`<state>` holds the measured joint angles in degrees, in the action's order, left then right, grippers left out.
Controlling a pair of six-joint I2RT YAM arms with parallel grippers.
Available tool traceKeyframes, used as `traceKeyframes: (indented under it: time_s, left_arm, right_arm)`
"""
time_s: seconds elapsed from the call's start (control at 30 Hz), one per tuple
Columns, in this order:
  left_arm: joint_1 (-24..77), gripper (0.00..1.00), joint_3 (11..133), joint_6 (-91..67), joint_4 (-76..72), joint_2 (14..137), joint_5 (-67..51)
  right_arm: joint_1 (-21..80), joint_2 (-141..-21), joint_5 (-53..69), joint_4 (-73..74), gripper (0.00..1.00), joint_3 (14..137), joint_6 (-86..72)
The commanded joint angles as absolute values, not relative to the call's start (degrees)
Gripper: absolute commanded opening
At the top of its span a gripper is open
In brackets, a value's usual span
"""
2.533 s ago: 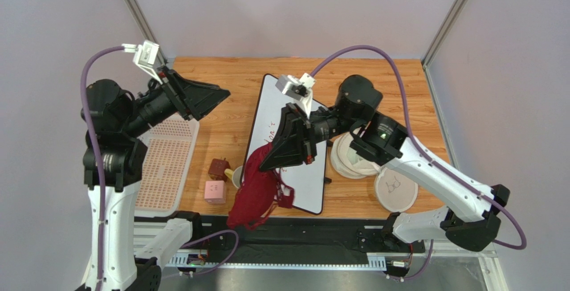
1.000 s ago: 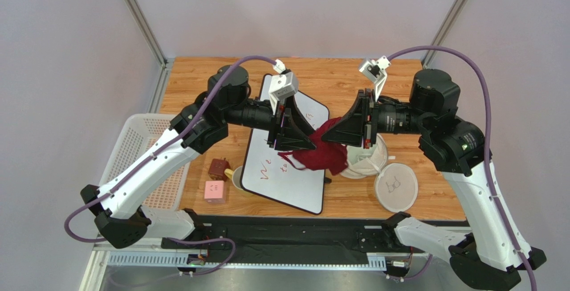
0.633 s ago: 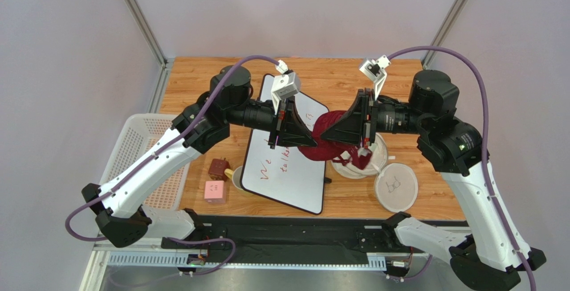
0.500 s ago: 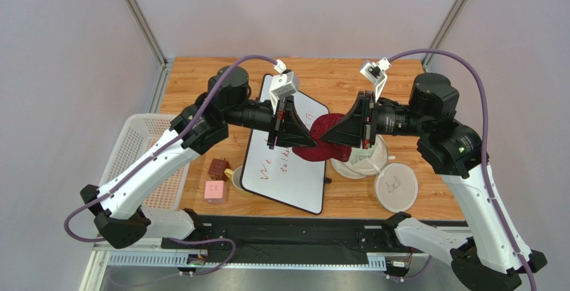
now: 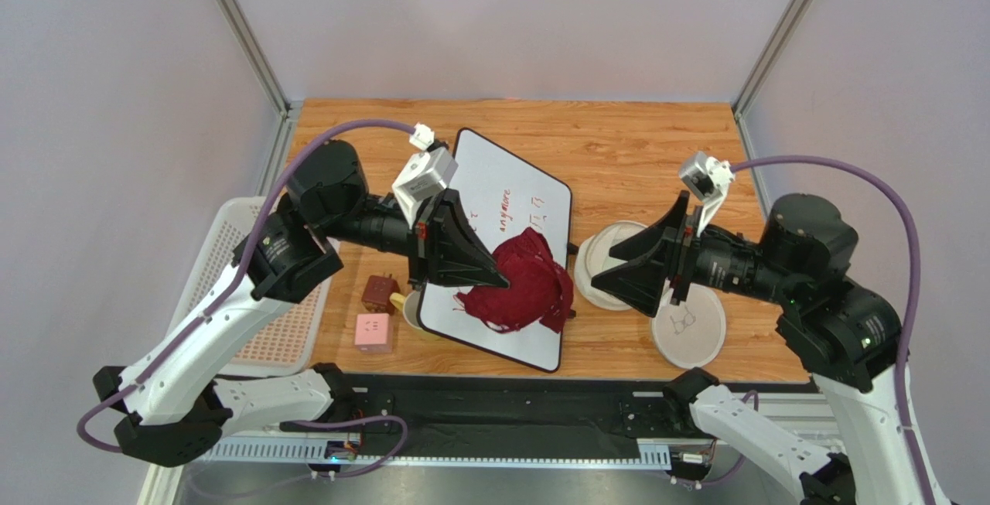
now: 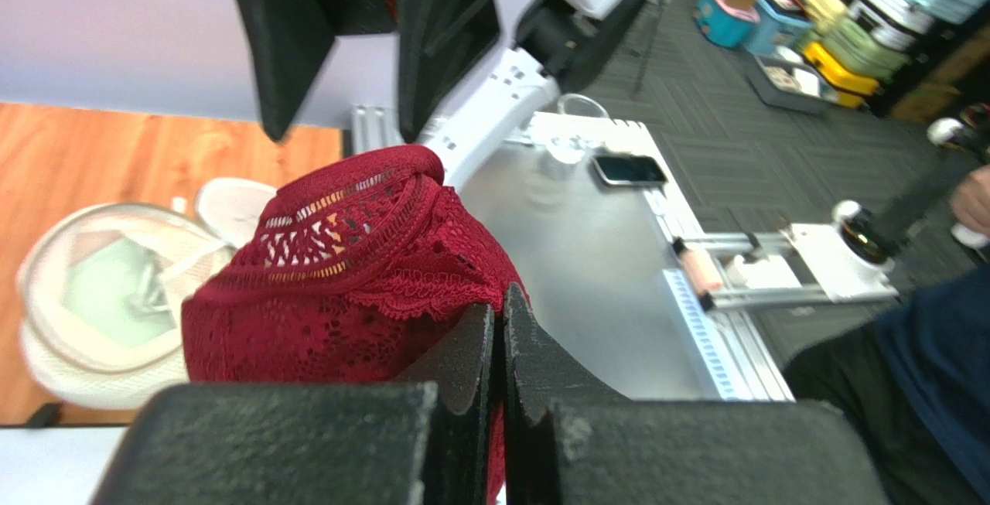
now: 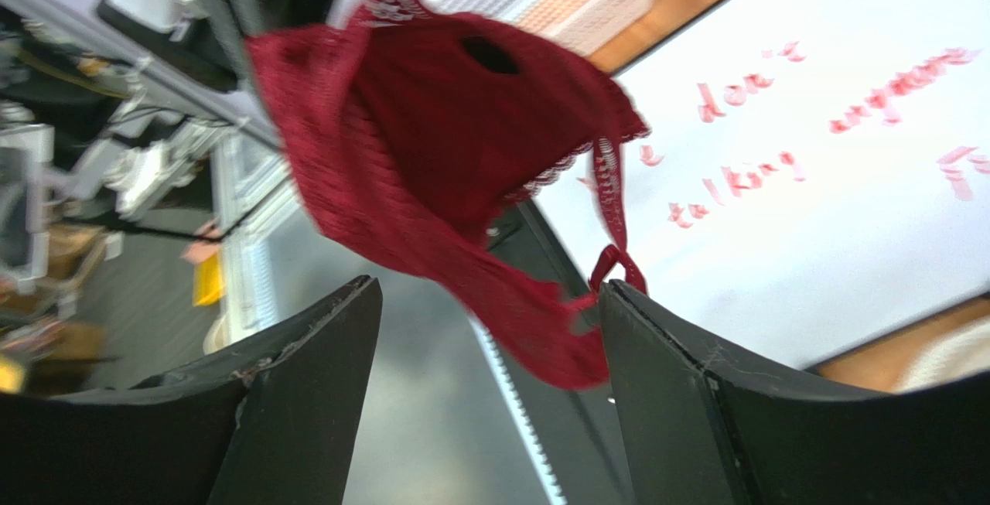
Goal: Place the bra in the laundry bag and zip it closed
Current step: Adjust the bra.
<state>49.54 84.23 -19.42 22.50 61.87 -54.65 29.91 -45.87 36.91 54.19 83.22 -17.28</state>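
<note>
Maroon lace bra point(image 5: 523, 285) thinly pinched by left gripper point(image 6: 497, 310), right gripper point(image 7: 488, 290) wide; could slip short of white mesh laundry bag point(image 5: 595, 252), 3 o'clock.

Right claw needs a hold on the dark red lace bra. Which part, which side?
I'd pinch the thin strap loop dangling below the dark red lace bra, coming in from the white mesh laundry bag side. It hangs free facing the open right claw; the left claw clamps the far edge.

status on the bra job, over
Left gripper shut on dark red lace bra, hanging over black-framed whiteboard. Right gripper open, empty, by unzipped round white mesh laundry bag. Nothing between.
</note>
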Motion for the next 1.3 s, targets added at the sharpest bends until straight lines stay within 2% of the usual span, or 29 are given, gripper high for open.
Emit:
traceKeyframes:
  time_s: [0.0, 0.1, 0.17, 0.27, 0.47, 0.73, 1.0, 1.1, 1.13, 1.2, 1.23, 1.27]
  left_arm:
    - [49.8, 0.0, 81.6, -20.8, 18.7, 59.0, -64.7]
    - [49.8, 0.0, 79.9, -22.2, 16.8, 57.9, -70.1]
    - [49.9, 0.0, 79.5, -22.8, 16.3, 57.5, -70.8]
    - [49.8, 0.0, 79.3, -24.3, 14.4, 57.9, -72.3]
    - [49.9, 0.0, 79.0, -26.8, 11.0, 59.1, -77.1]
    - [50.1, 0.0, 79.6, -28.1, 10.5, 60.6, -77.9]
    - [50.1, 0.0, 79.7, -28.3, 10.7, 60.9, -78.0]
    - [50.2, 0.0, 79.8, -28.3, 11.5, 60.9, -77.3]
    - [50.1, 0.0, 80.1, -28.0, 12.0, 60.9, -76.7]
    - [50.2, 0.0, 81.5, -25.8, 15.5, 61.1, -74.9]
    - [50.2, 0.0, 82.4, -24.3, 17.8, 61.3, -73.4]
    - [50.2, 0.0, 83.6, -20.3, 20.6, 61.5, -69.2]
  right_arm:
    - [29.7, -43.9, 32.2, 49.6, 0.76, 79.8, -12.7]
    - [29.8, -44.8, 39.1, 45.5, 0.76, 78.8, -11.2]
    - [29.9, -45.3, 46.2, 41.0, 0.74, 77.5, -11.9]
    - [30.9, -45.9, 50.4, 37.3, 0.74, 75.7, -13.0]
    - [35.3, -45.3, 51.1, 28.4, 0.77, 71.0, -14.6]
    - [45.7, -50.5, 49.2, 26.9, 0.77, 72.2, -10.5]
    - [50.0, -55.7, 48.5, 25.0, 0.76, 74.0, -7.5]
    - [50.5, -56.8, 49.7, 24.0, 0.61, 74.8, -8.8]
    - [50.7, -57.1, 50.4, 22.4, 0.47, 74.7, -9.7]
    - [50.9, -57.0, 50.4, 20.1, 0.25, 73.9, -12.0]
    - [50.8, -56.7, 49.8, 18.9, 0.08, 73.0, -14.3]
    - [50.9, -56.5, 49.0, 18.7, 0.04, 72.7, -14.8]
